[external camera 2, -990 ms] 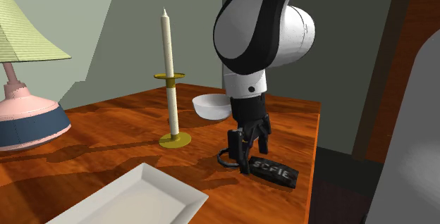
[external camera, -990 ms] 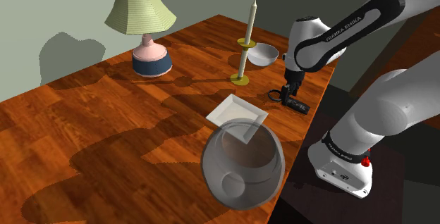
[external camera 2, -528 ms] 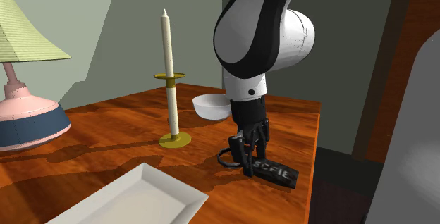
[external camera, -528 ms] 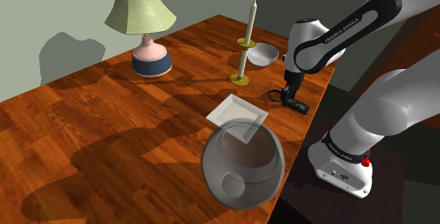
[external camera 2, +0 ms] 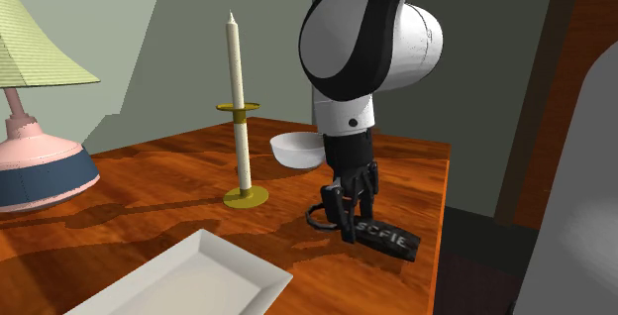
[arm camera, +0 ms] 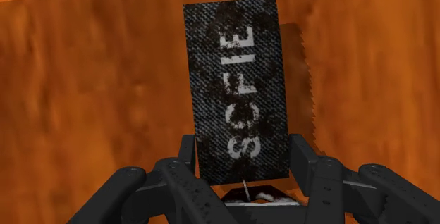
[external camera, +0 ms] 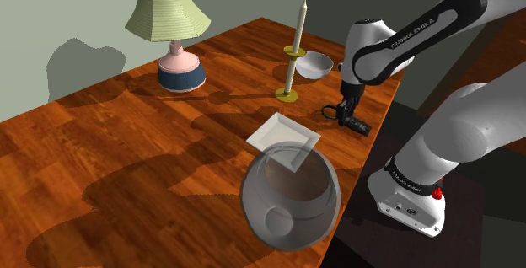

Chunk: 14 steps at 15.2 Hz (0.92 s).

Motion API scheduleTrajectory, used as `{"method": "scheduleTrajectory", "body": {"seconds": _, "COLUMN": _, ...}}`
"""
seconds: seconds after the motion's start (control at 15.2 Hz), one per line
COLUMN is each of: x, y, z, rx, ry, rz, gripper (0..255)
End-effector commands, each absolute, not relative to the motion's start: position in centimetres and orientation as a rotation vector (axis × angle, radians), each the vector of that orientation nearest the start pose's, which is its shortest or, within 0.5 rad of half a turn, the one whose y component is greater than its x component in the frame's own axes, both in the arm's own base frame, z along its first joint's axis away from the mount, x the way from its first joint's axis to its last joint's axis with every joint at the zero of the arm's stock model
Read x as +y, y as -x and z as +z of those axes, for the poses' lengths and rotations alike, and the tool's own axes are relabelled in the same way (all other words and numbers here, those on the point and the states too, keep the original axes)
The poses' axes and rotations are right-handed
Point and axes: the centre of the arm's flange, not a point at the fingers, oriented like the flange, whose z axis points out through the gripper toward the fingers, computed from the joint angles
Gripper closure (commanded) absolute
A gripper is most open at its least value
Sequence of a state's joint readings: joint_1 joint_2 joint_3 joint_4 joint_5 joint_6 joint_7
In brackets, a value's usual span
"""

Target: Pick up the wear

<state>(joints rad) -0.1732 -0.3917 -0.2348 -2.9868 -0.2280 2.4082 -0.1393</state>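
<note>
Gripper [arm camera: 243, 165]: fingers [arm camera: 310, 179] were pressed onto the near end of the band [arm camera: 236, 82], a black woven strip lettered in white. It was pinched across its narrow width, presumably because only that dimension fitted between the jaws. Band: was held projecting beyond the fingers, near the table [external camera: 126, 131] edge closest to the stand; whether its far end touched the wood could not be told. Candle [external camera: 294, 51] and bowl [external camera: 313, 66]: were set just beyond, apart from the grasp. Tray [external camera: 283, 134]: was placed toward mid-table, well clear, so a straight lift was judged unobstructed.

Glossy wooden table [external camera: 101, 157] before grey-green walls [external camera: 50, 13].
</note>
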Motion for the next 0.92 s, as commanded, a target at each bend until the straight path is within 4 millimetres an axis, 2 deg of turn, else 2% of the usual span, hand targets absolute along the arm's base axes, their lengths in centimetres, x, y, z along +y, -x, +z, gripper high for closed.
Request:
{"method": "scheduleTrajectory", "body": {"seconds": 0.0, "x": -10.5, "y": -27.1, "z": 25.8, "rx": 0.092, "ry": 3.122, "rz": 0.303, "gripper": 255}}
{"method": "scheduleTrajectory", "body": {"seconds": 0.73, "x": -10.5, "y": -27.1, "z": 31.6, "rx": 0.092, "ry": 3.122, "rz": 0.303, "gripper": 255}}
{"method": "scheduleTrajectory", "body": {"seconds": 0.86, "x": -10.5, "y": -27.1, "z": 31.6, "rx": 0.092, "ry": 3.122, "rz": 0.303, "gripper": 255}}
